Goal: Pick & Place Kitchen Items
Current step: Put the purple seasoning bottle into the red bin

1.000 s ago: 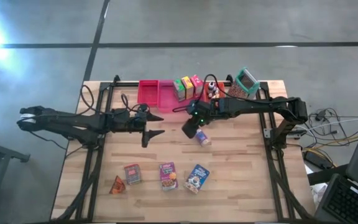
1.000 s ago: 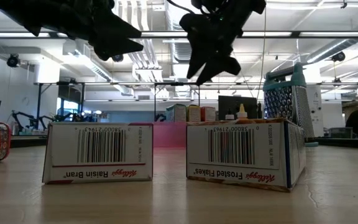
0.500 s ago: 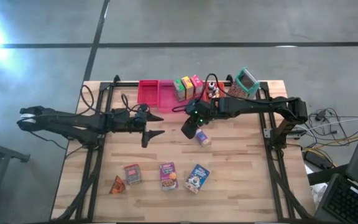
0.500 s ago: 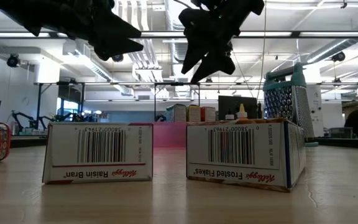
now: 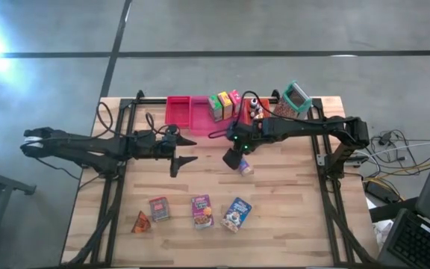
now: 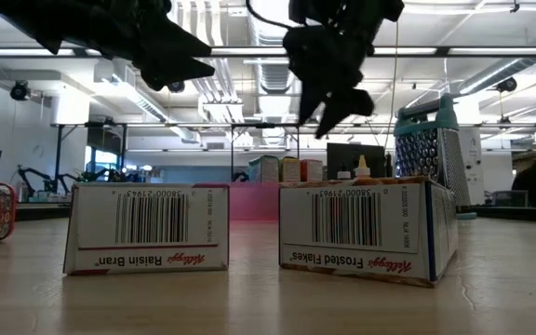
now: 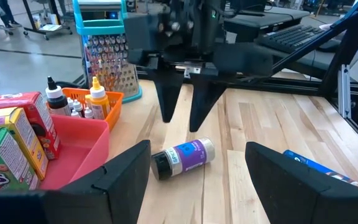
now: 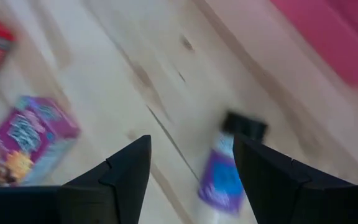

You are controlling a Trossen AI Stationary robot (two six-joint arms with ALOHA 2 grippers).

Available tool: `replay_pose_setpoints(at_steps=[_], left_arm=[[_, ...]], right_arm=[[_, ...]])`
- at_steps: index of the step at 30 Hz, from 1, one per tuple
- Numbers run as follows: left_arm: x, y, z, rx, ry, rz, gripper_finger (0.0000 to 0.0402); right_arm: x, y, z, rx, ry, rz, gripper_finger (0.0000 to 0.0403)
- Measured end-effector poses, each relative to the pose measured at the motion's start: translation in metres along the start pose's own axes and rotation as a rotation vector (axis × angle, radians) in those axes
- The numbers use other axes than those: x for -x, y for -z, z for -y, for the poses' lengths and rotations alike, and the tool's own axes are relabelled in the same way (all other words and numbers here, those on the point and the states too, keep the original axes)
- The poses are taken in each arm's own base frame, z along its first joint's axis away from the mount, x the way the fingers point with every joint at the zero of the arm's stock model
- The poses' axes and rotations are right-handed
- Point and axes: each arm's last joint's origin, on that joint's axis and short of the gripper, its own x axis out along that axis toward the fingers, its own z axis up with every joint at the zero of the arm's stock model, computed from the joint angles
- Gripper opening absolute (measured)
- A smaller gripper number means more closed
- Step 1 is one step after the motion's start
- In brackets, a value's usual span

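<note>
Left hand hangs over the bench left of centre, fingers spread, empty. Right hand hovers directly above the purple-labelled, dark-capped bottle, fingers apart, not touching. Bottle lies on its side mid-bench, near the pink tray.

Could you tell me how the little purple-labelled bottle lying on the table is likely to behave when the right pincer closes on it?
The purple-labelled bottle lies on its side on the bare wooden table, so it could roll if nudged off-centre. Its rounded, glossy-looking body may slip between the fingers. It looks small and probably light. The right pincer hangs open above it, not touching.
</note>
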Motion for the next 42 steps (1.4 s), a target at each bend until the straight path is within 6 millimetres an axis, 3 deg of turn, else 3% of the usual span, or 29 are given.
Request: replay_pose_setpoints(at_steps=[6, 12, 28, 42], left_arm=[[0.0, 0.0, 0.0, 0.0, -0.004, 0.0, 0.0268], [0.0, 0.0, 0.0, 0.0, -0.004, -0.001, 0.0268], [0.0, 0.001, 0.0, 0.0, -0.003, -0.005, 0.0268], [0.0, 0.001, 0.0, 0.0, 0.001, -0.006, 0.0268]], right_arm=[[0.002, 0.015, 0.012, -0.139, 0.162, -0.128, 0.0219], [-0.007, 0.021, 0.012, -0.131, 0.206, -0.188, 0.0218], [-0.053, 0.036, 0.001, -0.101, 0.271, -0.29, 0.0283], [-0.115, 0.048, 0.007, -0.087, 0.342, -0.403, 0.024]])
